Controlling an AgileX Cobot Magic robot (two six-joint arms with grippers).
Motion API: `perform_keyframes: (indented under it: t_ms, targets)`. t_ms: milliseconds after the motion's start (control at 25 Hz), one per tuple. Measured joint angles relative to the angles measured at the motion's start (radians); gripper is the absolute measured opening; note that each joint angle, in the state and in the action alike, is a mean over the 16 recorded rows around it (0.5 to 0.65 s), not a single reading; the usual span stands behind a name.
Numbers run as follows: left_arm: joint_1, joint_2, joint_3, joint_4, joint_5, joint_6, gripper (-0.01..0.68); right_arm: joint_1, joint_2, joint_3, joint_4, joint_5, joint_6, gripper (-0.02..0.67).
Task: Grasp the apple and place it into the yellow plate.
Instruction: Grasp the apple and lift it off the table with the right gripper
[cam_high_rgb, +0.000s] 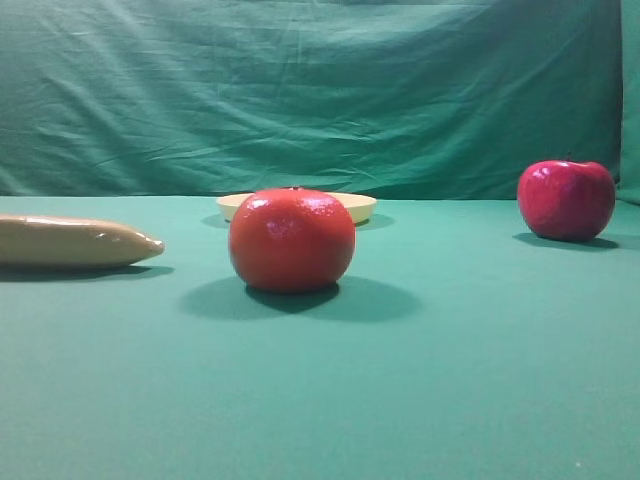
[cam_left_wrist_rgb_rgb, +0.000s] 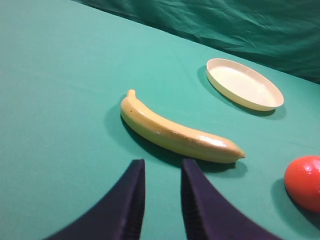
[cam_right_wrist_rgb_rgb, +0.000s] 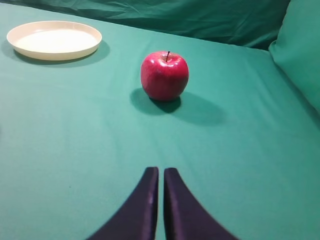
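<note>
The dark red apple stands upright on the green cloth at the right; in the right wrist view the apple sits ahead of my right gripper, which is shut, empty and well short of it. The pale yellow plate lies empty at the back centre, partly hidden behind the orange-red fruit. The plate also shows in the left wrist view and in the right wrist view, to the apple's far left. My left gripper is empty with a narrow gap between its fingers, hovering near the banana.
An orange-red round fruit stands at the centre in front of the plate; it shows at the right edge of the left wrist view. A tan banana lies at the left, just ahead of my left gripper. A green cloth backdrop hangs behind.
</note>
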Motion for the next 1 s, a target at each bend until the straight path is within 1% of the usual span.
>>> perform_keyframes:
  t_ms: [240,480,680,1000]
  targets:
    - [0.000,0.000,0.000,0.000,0.000,0.000,0.157,0.000,0.009,-0.028,0.081,-0.048,0.000,0.000]
    - [0.000,0.000,0.000,0.000,0.000,0.000,0.157,0.000,0.092,-0.115,0.140,-0.077,-0.017,0.000]
    - [0.000,0.000,0.000,0.000,0.000,0.000,0.157,0.000,0.242,-0.229,0.155,-0.070,-0.062,0.000]
    - [0.000,0.000,0.000,0.000,0.000,0.000,0.157,0.000,0.591,-0.444,0.161,-0.054,-0.144,0.000]
